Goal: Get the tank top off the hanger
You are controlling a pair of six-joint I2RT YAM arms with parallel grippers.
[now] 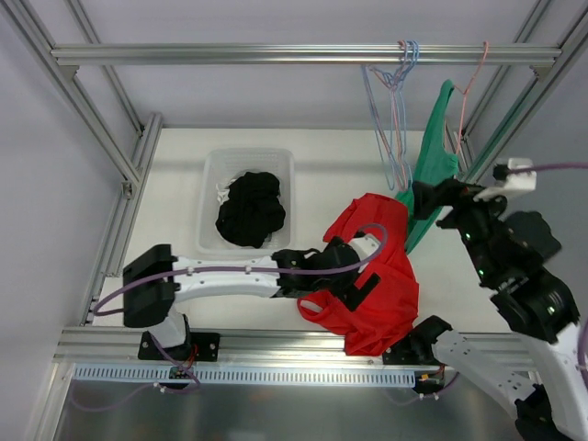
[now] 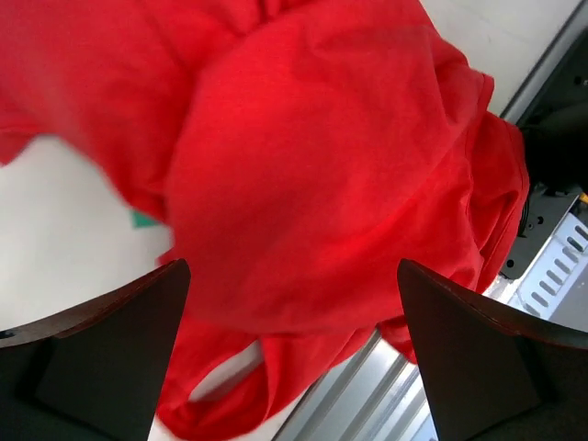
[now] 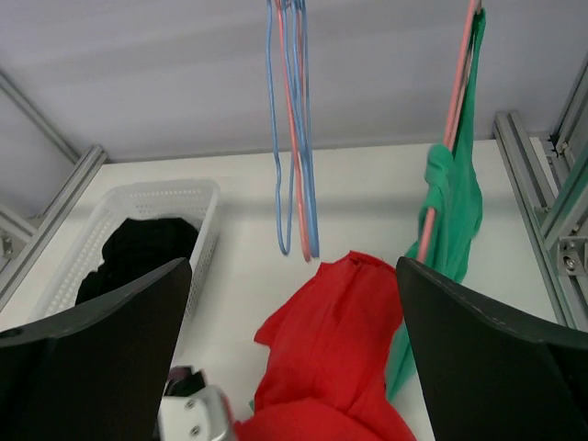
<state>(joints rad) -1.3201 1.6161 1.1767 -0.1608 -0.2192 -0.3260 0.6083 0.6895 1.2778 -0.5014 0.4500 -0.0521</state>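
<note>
Green tank top (image 1: 434, 161) hangs from pink hanger (image 1: 467, 87), 1 o'clock above worktop (image 1: 322, 184). Light, limp, likely to snag, so take a strap at the hanger shoulder. Right claw (image 1: 441, 200) is close beside it, gaping, empty. Left claw (image 2: 294, 276) is wide open, empty, over red garment (image 1: 377, 276).

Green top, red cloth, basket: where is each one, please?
Green top (image 3: 455, 197): right wrist view, on its bunched middle.
Red cloth (image 1: 386, 294): top view, on its centre.
Basket (image 1: 248, 155): top view, on its far rim.
</note>
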